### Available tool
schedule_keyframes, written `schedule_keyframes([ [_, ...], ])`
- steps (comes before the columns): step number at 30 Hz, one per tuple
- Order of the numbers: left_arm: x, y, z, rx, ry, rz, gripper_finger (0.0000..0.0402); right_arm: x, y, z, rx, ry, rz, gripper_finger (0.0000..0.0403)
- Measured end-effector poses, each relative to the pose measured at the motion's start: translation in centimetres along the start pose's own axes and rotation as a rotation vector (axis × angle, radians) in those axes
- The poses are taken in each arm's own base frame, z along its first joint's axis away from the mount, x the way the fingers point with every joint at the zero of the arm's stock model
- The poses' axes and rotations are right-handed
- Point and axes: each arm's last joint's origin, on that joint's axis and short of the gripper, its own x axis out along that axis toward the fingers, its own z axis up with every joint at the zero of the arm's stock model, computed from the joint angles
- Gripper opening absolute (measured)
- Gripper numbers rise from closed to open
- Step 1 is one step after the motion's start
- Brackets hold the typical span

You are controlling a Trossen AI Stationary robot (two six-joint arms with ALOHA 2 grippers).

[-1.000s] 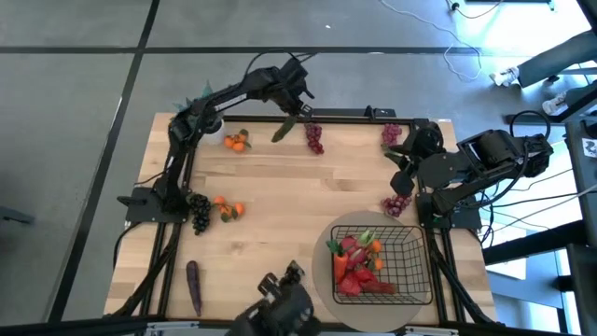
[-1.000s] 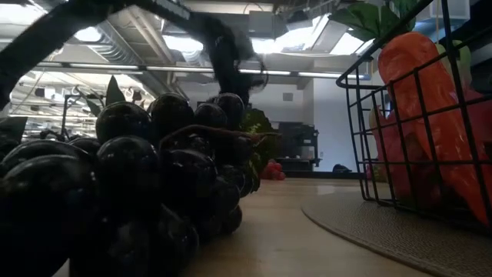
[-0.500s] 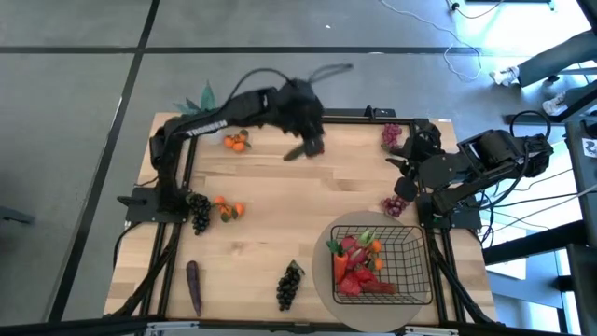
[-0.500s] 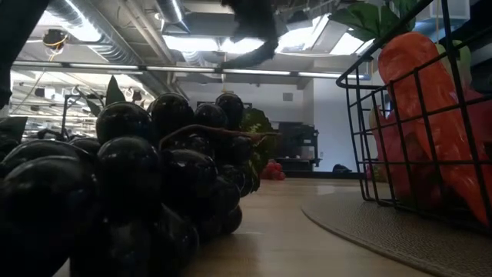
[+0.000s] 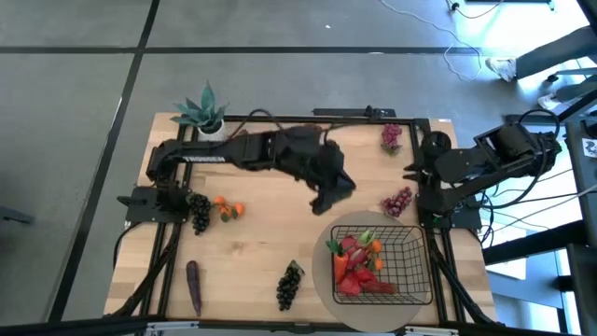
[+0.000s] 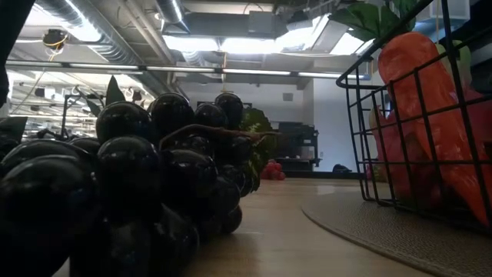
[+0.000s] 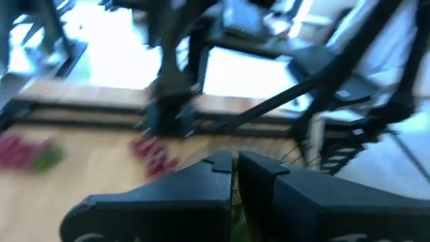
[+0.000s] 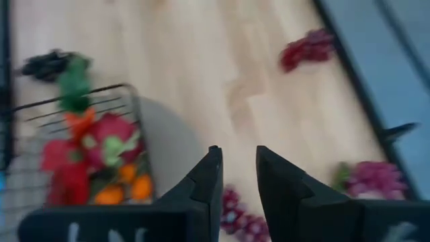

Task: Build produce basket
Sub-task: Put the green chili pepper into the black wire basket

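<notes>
The black wire basket [image 5: 410, 247] stands on a round beige mat near the right front, holding red, orange and green produce [image 5: 359, 261]. My left gripper [image 5: 323, 200] is above mid-table, just far-left of the basket, shut on a greenish piece that shows only as a sliver [image 7: 233, 202] between its fingers. My right gripper [image 5: 411, 172] is open and empty above a purple grape bunch [image 5: 398, 202], which lies on the table. In the right wrist view the gripper [image 8: 238, 158] hovers over that bunch [image 8: 235, 215], with the basket [image 8: 74, 107] beside it. My left gripper pinches a yellow-green piece [image 7: 233, 202] between its two fingers. The fingers themselves hide almost all of it, so I cannot tell which part they have. The piece is lifted clear of the table.
On the table lie a pink-purple bunch [image 5: 390, 136] at the far right, dark grapes [image 5: 289, 285] at the front, more dark grapes [image 5: 199, 213], tangerines [image 5: 229, 208] and an eggplant [image 5: 193, 285] on the left. A potted plant [image 5: 203, 107] stands at the far left.
My left gripper has swept fast from the table's far edge toward the near right, toward the basket, carrying the olive-green piece, its arm stretching across the table. My right arm has drawn back a little toward the right edge.
</notes>
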Motion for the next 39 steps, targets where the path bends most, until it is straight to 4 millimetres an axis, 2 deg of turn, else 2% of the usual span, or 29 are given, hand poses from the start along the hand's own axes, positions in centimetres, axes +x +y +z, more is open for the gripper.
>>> schedule_keyframes([
  [9, 3.2, -5.4, -1.1, 0.051, -0.117, -0.214, 0.0, -0.6, -0.2, -0.5, 0.011, 0.015, 0.077, 0.0078],
  [16, 7.0, -6.9, -4.3, 0.048, -0.062, -0.303, 0.0, -0.6, -0.2, -0.4, 0.033, 0.015, 0.077, 0.0078],
  [22, 10.1, -9.2, -6.6, 0.056, -0.133, -0.42, 0.0, -0.5, -0.2, -0.4, 0.04, 0.015, 0.076, 0.0078],
  [26, 11.4, -10.7, -8.1, 0.043, -0.156, -0.46, 0.0, -0.5, -0.2, -0.4, 0.04, 0.014, 0.076, 0.0078],
  [30, 12.6, -11.8, -9.9, 0.04, -0.134, -0.446, 0.0, -0.5, -0.2, -0.4, 0.039, 0.014, 0.076, 0.0078],
  [34, 14.0, -11.9, -11.9, 0.03, -0.1, -0.387, 0.0, -0.5, -0.1, -0.3, 0.041, 0.016, 0.089, 0.0078],
  [39, 14.3, -11.5, -12.2, 0.004, -0.089, -0.323, 0.0, -0.6, 0.4, -0.6, 0.03, 0.082, 0.221, 0.0078],
])
